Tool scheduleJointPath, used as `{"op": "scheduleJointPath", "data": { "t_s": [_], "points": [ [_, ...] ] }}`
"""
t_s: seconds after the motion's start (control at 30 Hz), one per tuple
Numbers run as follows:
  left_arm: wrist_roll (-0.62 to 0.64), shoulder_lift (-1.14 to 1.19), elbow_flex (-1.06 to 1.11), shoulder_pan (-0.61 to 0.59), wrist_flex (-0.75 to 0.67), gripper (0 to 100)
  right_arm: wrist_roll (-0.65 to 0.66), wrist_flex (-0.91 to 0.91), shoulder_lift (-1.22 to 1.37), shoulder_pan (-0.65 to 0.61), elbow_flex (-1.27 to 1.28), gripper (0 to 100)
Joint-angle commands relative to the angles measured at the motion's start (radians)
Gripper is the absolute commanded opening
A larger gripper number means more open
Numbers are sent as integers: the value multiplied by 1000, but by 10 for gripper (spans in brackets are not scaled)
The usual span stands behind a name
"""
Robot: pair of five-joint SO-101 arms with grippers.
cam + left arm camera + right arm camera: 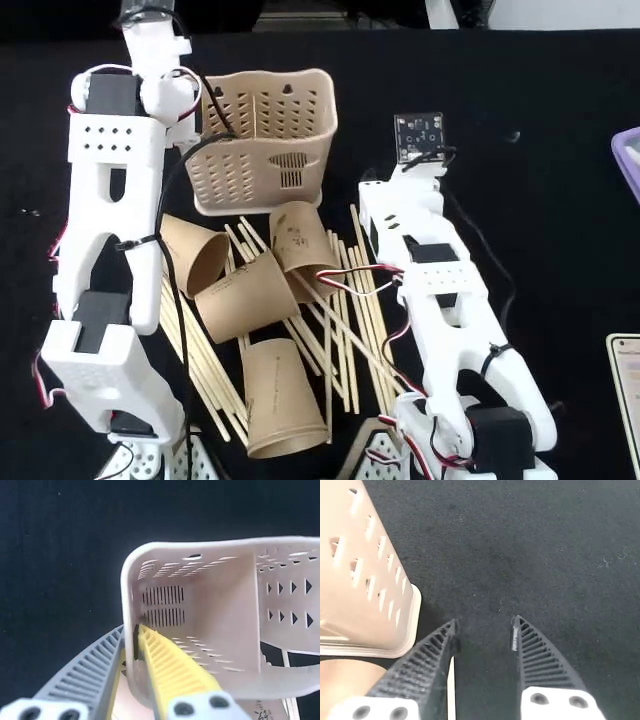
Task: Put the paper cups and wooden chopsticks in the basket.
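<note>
Beige perforated basket (265, 140) sits open side up. Just in front of it, four brown paper cups (248, 297) lie on their sides over scattered wooden chopsticks (340, 345).

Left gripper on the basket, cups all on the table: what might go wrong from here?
1. The left gripper pinches the basket wall from inside and outside; a pull could tip or drag it.
2. The paper cups lie on their sides over crossed chopsticks; lifting one may roll others or scatter sticks.
3. The open right gripper hangs close beside the basket and may bump it.
</note>
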Motion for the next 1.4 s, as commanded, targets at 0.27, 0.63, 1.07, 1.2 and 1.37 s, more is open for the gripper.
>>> {"op": "scheduleJointPath", "data": {
  "t_s": [0.27,0.63,1.07,1.2,1.37],
  "points": [
    [-29,-38,-18,-113,0,149,-5,-20,8,12,-59,179],
    [-32,-37,-2,-82,9,176,-5,-20,8,12,-59,179],
    [-43,-51,19,-51,57,30,-5,-20,8,12,-59,179],
    [-110,-38,-41,-51,164,30,-5,-20,8,12,-59,179],
    [-120,-40,-53,-58,176,30,-5,-20,8,12,-59,179]
  ]
}}
